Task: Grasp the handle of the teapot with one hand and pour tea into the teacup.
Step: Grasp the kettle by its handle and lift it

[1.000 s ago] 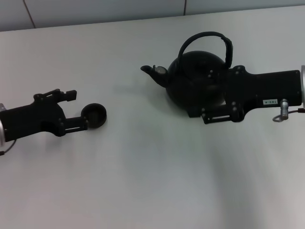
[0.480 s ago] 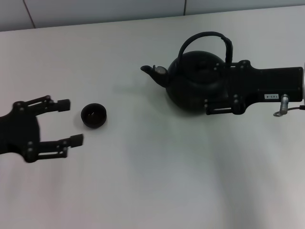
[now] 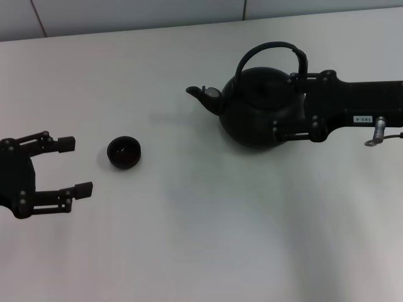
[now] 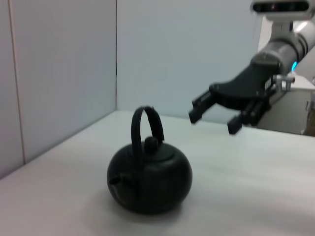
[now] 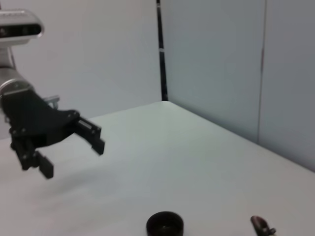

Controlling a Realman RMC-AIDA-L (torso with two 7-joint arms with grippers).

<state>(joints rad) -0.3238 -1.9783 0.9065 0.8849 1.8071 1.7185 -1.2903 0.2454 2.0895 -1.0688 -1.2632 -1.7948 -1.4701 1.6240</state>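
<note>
The matte black teapot stands at the far right of the white table, its spout pointing toward my left side. Its hoop handle stands upright and free; both also show in the left wrist view, teapot and handle. My right gripper is open and hovers above the pot's right side beside the handle, holding nothing; the left wrist view shows the right gripper raised clear of the pot. The small black teacup sits alone. My left gripper is open, left of the cup and apart from it.
The white table ends at a pale wall behind the teapot. The right wrist view shows the left gripper, the teacup and the spout tip.
My left gripper has drawn back to the left, away from the teacup, staying open. My right gripper has shifted toward the far side over the teapot's body.
</note>
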